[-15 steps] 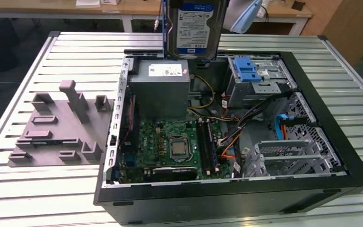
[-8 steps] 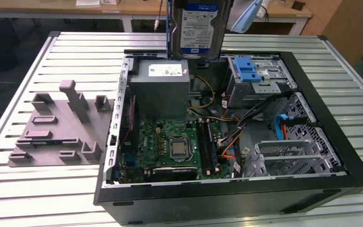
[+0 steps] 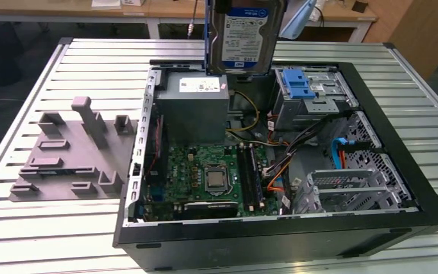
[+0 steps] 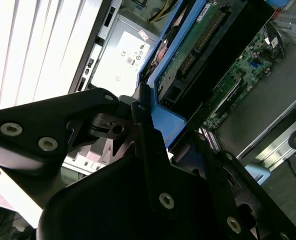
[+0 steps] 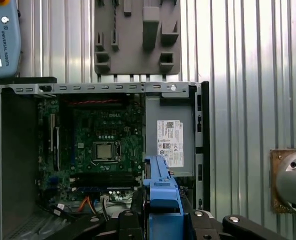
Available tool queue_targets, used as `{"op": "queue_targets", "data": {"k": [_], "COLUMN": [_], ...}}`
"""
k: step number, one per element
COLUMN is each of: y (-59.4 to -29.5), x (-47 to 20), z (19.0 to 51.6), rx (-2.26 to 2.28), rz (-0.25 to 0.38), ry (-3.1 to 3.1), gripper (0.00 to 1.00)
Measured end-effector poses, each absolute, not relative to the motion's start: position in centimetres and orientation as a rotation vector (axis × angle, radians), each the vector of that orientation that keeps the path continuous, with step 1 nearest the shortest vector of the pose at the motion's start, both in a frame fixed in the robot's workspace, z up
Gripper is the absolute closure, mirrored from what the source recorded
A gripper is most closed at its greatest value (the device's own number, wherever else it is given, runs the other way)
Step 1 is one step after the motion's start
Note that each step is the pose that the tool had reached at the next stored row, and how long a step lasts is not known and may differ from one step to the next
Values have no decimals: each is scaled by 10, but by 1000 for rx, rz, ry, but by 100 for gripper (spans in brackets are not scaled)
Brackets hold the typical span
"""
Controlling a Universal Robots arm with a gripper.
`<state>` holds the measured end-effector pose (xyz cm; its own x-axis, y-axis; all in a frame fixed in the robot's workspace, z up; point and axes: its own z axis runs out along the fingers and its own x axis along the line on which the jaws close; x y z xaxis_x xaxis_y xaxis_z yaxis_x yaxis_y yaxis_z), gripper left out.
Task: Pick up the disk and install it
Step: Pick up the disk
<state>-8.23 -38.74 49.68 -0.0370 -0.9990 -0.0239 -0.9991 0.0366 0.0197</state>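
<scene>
Item 1: the disk (image 3: 246,34). It hangs upright in the air above the far end of the open computer case (image 3: 401,171), mostly over the gap beside the grey metal box (image 3: 196,108).
- Exterior view: shows the disk's silver face with a blue-and-white label. I leave the print unread.
- Second wrist view: shows the other face, a green circuit board (image 4: 203,40).
- First wrist view: shows only the narrow edge of its blue frame (image 5: 160,192), seen from above.

Item 2: the gripper (image 4: 168,117). Its black fingers (image 4: 148,145) are closed tight on the blue frame and carry the disk clear of the case.

Item 3: the case interior.
- The motherboard (image 5: 102,145) lies flat on the bottom.
- The grey metal box carries a white sticker (image 5: 170,142) with small marks and text.
- A ridged blue tab (image 3: 299,85) sits on the drive bay at the exterior view's right.

Item 4: a grey moulded fixture (image 3: 74,154). It sits on the slatted metal table (image 3: 21,240), just beside the case on the exterior view's left.

Item 5: a handheld control unit (image 5: 2,40). It shows in the first wrist view at the table's edge, and its casing is lettered.
</scene>
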Motion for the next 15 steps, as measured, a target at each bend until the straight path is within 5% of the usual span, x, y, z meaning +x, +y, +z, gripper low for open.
{"op": "queue_targets", "data": {"k": [15], "y": [-416], "x": [-81], "z": [496], "rx": [-2170], "rz": [48], "ry": [2266], "gripper": [64]}}
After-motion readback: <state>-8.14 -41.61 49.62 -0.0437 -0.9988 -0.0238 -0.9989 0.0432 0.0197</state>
